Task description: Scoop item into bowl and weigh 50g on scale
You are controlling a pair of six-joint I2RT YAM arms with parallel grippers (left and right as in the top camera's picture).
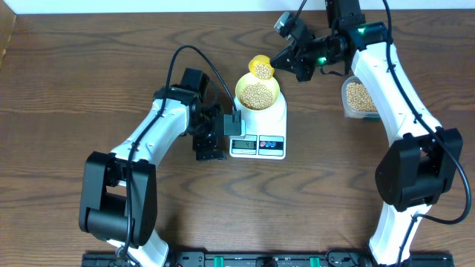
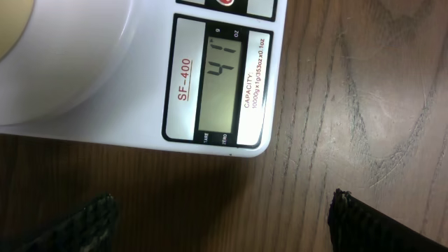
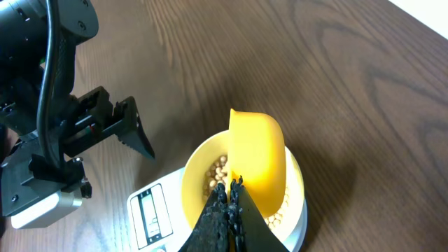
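Now: right hand (image 3: pixel 229 194) clamped shut on handle of yellow scoop (image 3: pixel 257 157), scoop tilted over bowl (image 3: pixel 194 175), likely to tip beans (image 1: pixel 257 94) in. Bowl sits on scale (image 1: pixel 257 141) on table (image 1: pixel 74 89) and holds heap of beans. Left hand (image 2: pixel 222 222) wide open, empty, parked just beside scale, seemingly so its camera faces display (image 2: pixel 222 87). Display reads 41, short of target. Clear tub (image 1: pixel 345 100) near right arm holds more beans.

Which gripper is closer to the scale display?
Left. The left gripper sits open beside the display; the right gripper holds the scoop over the bowl, farther back.
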